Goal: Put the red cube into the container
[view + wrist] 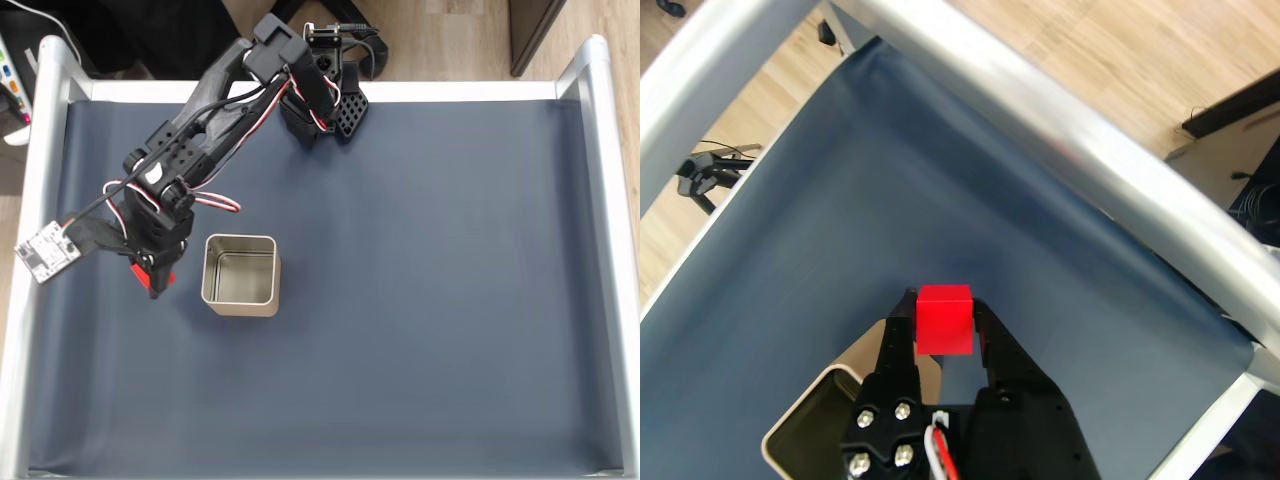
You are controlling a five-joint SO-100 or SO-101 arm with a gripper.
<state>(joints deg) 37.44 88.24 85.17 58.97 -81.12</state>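
In the wrist view the small red cube [944, 318] sits clamped between my two black fingers [902, 335]; my gripper [943, 322] is shut on it. In the fixed view the gripper [155, 278] points down at the left of the mat, and bits of the red cube [159, 283] show under the black jaw. The container [241, 242], a square silvery tin with no lid, stands just to the right of the gripper with a small gap between them. Its inside looks bare. One rounded corner of the container [805, 425] shows at the lower left of the wrist view.
A dark blue mat [430, 300] covers the table, framed by silver rails [610, 250] on the left, right and far sides. The arm's base [330, 95] stands at the far middle edge. A small white circuit board [45, 250] sticks out from the wrist over the left rail.
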